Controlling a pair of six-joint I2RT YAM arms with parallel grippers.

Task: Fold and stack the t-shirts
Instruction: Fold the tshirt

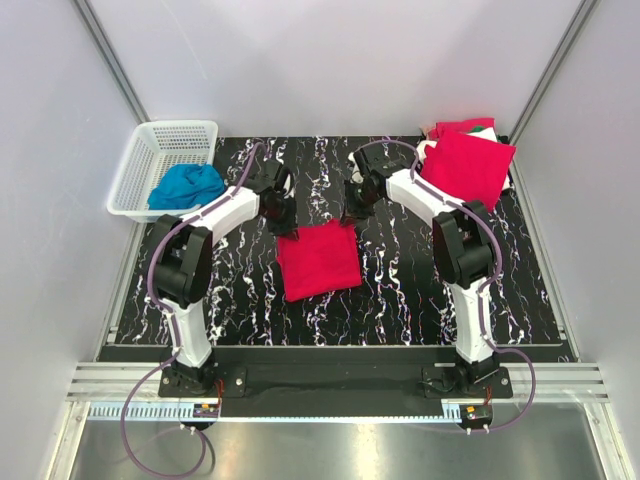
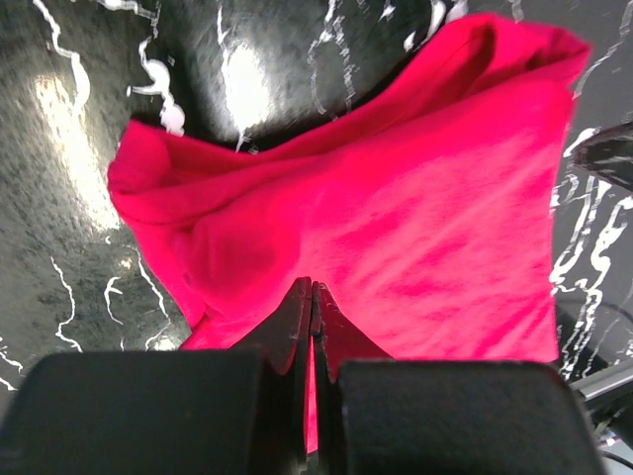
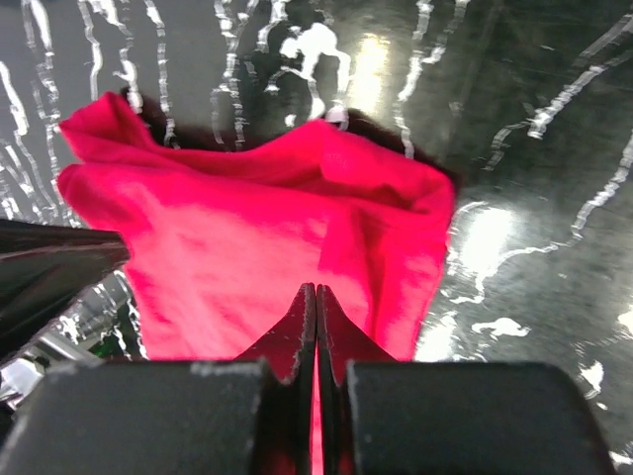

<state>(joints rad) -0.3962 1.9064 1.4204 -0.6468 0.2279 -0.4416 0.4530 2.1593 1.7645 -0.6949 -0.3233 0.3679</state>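
Visible from above only: white basket (image 1: 148, 152) holding a blue cloth (image 1: 187, 186) at the counter's (image 1: 410, 300) far left, and a pile of red t-shirts (image 1: 468, 166) showing white and green at far right. Close up in the wrist views: left tool (image 2: 313, 288) and right tool (image 3: 316, 293) each shut and empty over the far part of the folded red t-shirt (image 1: 318, 262), lying mid-counter between both arms.

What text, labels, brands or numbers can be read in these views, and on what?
None readable.
The red t-shirt mid-table is plain; so is the stack at far right.
The white and green patch at its far edge is too small to read.
The basket and blue cloth show no marks.
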